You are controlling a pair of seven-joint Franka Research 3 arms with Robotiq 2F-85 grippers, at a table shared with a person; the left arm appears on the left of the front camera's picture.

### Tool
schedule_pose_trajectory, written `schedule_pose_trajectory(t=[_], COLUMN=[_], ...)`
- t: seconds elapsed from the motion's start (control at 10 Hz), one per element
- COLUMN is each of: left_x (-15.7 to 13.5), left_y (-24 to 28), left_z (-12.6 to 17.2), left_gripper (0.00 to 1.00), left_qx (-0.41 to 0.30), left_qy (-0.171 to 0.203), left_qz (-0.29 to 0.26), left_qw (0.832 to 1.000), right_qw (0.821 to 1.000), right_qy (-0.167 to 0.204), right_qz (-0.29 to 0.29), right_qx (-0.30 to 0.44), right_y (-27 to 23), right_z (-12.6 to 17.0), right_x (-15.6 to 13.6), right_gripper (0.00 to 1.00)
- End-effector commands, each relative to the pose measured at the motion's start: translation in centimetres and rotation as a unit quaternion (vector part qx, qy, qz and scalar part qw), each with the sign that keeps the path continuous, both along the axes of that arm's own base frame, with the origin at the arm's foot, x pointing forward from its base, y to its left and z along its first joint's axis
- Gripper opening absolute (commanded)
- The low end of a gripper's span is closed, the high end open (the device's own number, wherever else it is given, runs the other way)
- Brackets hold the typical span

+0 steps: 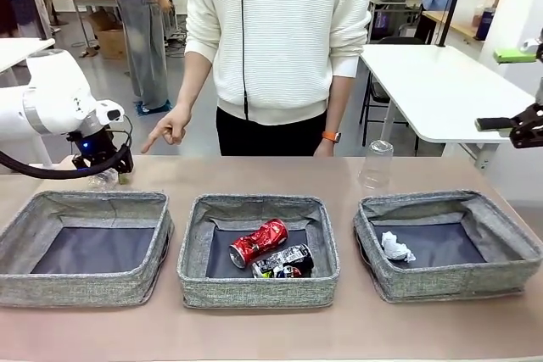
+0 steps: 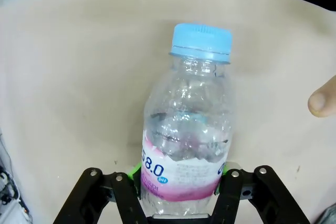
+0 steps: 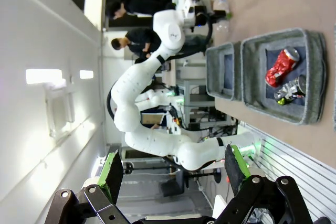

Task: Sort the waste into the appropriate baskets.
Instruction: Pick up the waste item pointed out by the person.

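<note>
The left gripper (image 2: 181, 184) is clamping the bottle (image 2: 188, 129) across its labelled lower body, with one green pad pressing on each side. In the front view this gripper is sitting low at the far left of the table (image 1: 271, 328), just behind the left bin (image 1: 85, 203), and the bottle is showing beneath it at table level. The bottle's blue cap (image 2: 201, 40) is pointing away from the wrist. Whether the bottle is resting on the table or clearing it cannot be told.

The right gripper (image 3: 173, 174) is standing released, its jaws spread wide and gripping nothing. It is hanging raised at the right edge of the front view, well apart from the bins.

The three bins are lying in a row across the table: the left bin, the middle bin (image 1: 254, 206) and the right bin (image 1: 441, 203).

The person's hand (image 1: 165, 130) is pointing one finger down at the table's far edge, near the left gripper. A fingertip (image 2: 321, 100) is showing at the right edge of the left wrist view.

The cup (image 1: 377, 164) is standing on the table just behind the right bin.

The red can (image 1: 259, 242) and the printed can (image 1: 287, 260) are lying in the middle bin, touching each other.

The wad (image 1: 395, 247) is lying in the right bin, near its left wall.
</note>
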State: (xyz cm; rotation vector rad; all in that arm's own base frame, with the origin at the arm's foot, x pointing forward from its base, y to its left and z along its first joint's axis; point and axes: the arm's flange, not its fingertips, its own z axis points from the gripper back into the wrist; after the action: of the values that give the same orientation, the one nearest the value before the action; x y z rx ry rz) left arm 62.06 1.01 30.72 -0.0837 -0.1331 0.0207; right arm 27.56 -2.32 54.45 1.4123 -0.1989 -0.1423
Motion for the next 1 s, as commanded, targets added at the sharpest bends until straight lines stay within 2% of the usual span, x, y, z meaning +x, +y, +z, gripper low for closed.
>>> schedule_pose_trajectory(t=[0.0,0.3,0.6,0.7,0.8,0.9], left_x=[-0.6,-0.9,-2.6,-4.6,-8.1,-14.4], left_y=[-0.1,-0.2,-0.2,-0.1,-0.1,-1.2], left_z=[-0.3,-0.2,2.2,5.1,9.1,13.4], left_gripper=[0.0,0.0,0.0,0.0,0.0,0.0], left_qx=[0.012,0.003,-0.009,-0.047,-0.03,-0.031], left_qy=[0.009,0.016,-0.001,-0.021,-0.048,-0.056], left_qz=[0.004,0.017,0.032,0.026,0.087,0.079], left_qw=[1.0,1.0,0.999,0.998,0.995,0.995], right_qw=[1.0,1.0,1.0,1.0,1.0,1.0], right_qy=[0.002,0.002,0.002,0.002,0.002,0.002], right_qz=[-0.001,-0.001,-0.001,-0.001,-0.001,-0.001], right_qx=[0.01,0.01,0.01,0.01,0.01,0.01], right_y=[0.0,0.0,0.0,0.0,0.0,0.0], right_z=[0.4,0.4,0.4,0.4,0.4,0.4], right_x=[0.0,0.0,0.0,0.0,0.0,0.0], right_gripper=[1.0,1.0,1.0,1.0,1.0,1.0])
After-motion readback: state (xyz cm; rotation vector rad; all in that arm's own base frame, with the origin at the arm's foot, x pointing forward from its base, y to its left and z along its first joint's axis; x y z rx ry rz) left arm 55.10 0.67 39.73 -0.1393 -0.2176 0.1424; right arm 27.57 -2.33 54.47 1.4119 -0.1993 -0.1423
